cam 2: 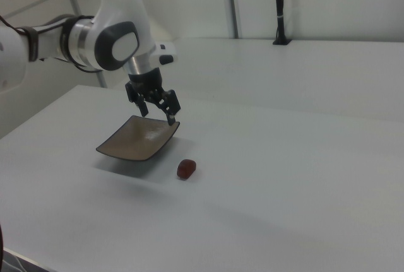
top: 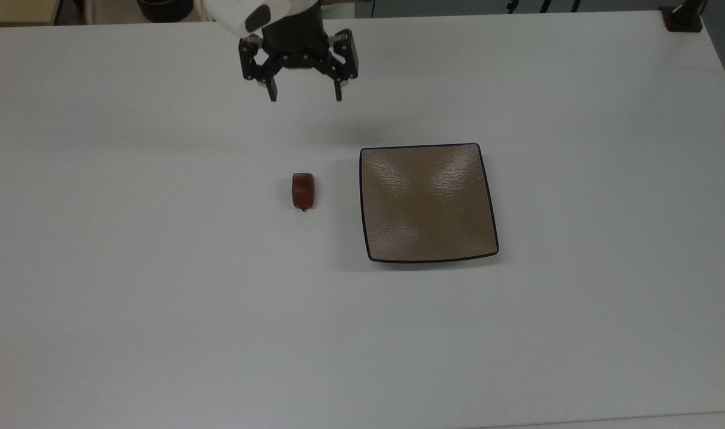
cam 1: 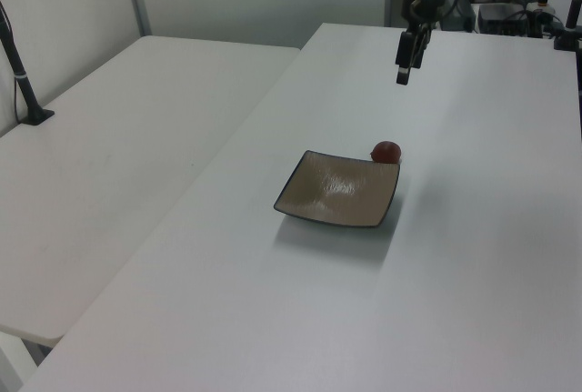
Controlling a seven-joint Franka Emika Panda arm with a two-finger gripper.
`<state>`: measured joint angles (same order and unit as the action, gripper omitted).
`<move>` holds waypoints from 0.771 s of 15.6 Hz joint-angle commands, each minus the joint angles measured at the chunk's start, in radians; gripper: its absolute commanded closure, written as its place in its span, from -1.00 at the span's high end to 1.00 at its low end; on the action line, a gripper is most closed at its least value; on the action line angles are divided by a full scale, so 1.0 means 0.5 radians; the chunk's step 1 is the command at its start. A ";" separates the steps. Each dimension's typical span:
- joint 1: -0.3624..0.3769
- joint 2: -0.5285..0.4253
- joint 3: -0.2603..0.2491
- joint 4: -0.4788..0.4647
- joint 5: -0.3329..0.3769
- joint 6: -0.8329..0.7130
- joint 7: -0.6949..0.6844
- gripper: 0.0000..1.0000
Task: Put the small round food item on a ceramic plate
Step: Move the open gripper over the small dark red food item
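Centrally on the white table [top: 159,298] the small round food item [top: 302,190] is seen lying by itself, its pointed tip turned toward the bottom of the top view, just to the left of the ceramic plate [top: 428,202] and apart from the plate's dark rim. In the left view the lump [cam 1: 386,151] is partly hidden behind the plate's far corner [cam 1: 338,189]. Bare tabletop is seen on all sides of both things, with wide open surface toward the lower edge of the top view. High in the upper middle of the top view the gripper [top: 305,95] hangs with its two fingers spread apart and nothing between them, well apart from the lump. At the top view's upper right corner a dark clamp base [top: 683,18] sits at the table edge. A second white table [cam 1: 118,155] is seen at the left view's left.
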<state>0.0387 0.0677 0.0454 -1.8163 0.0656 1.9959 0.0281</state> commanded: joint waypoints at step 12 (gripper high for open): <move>-0.025 0.545 0.059 -0.009 -0.211 0.429 0.014 1.00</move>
<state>0.0283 0.3033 0.0489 -1.8204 0.0002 2.1827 0.0281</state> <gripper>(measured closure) 0.000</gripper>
